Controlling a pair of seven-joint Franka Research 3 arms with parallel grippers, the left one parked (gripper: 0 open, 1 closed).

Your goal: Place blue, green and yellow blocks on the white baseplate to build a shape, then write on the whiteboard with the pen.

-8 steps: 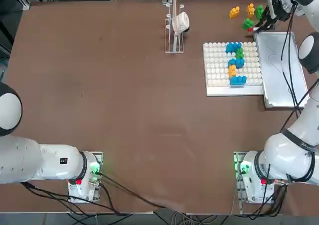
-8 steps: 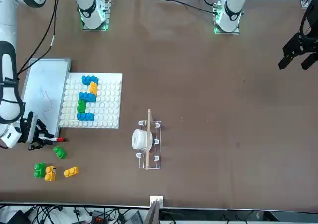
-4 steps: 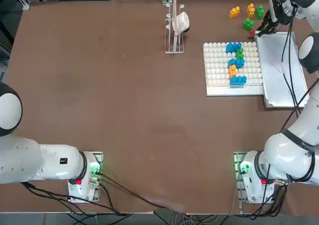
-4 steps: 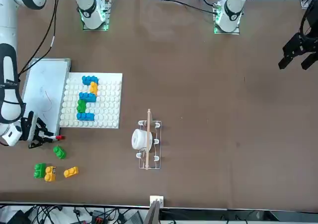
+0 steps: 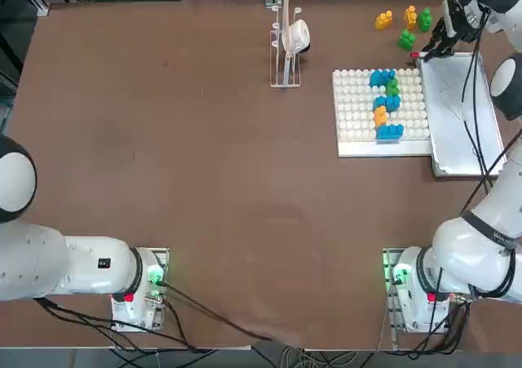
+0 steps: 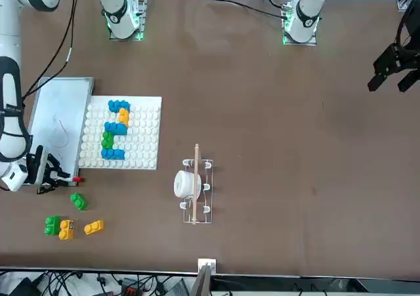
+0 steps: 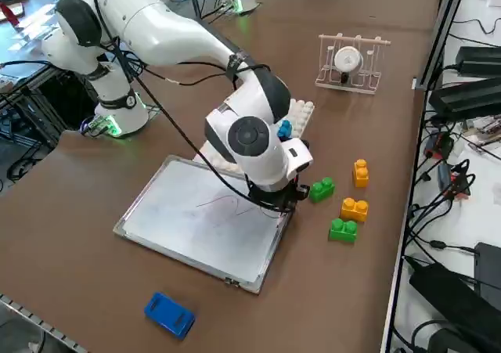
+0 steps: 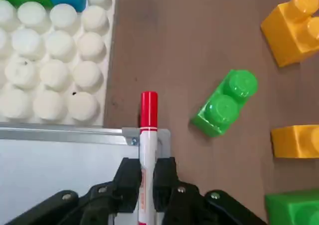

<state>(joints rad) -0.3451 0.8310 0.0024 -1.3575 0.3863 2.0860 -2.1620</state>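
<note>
The right gripper (image 8: 144, 177) is found clamped on the pen (image 8: 147, 135), held over the far corner of the whiteboard (image 5: 458, 115), with the red end projecting past the frame toward a loose green block (image 8: 224, 103). The white baseplate (image 5: 355, 111) is set just beside the whiteboard and carries a stacked figure of blue, green and yellow blocks (image 5: 385, 104). Further green and yellow blocks (image 6: 67, 226) are seen lying loose on the table (image 5: 204, 164) beyond the board.

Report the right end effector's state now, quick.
Right end effector: shut on the pen, at the whiteboard corner next to the white baseplate.
</note>
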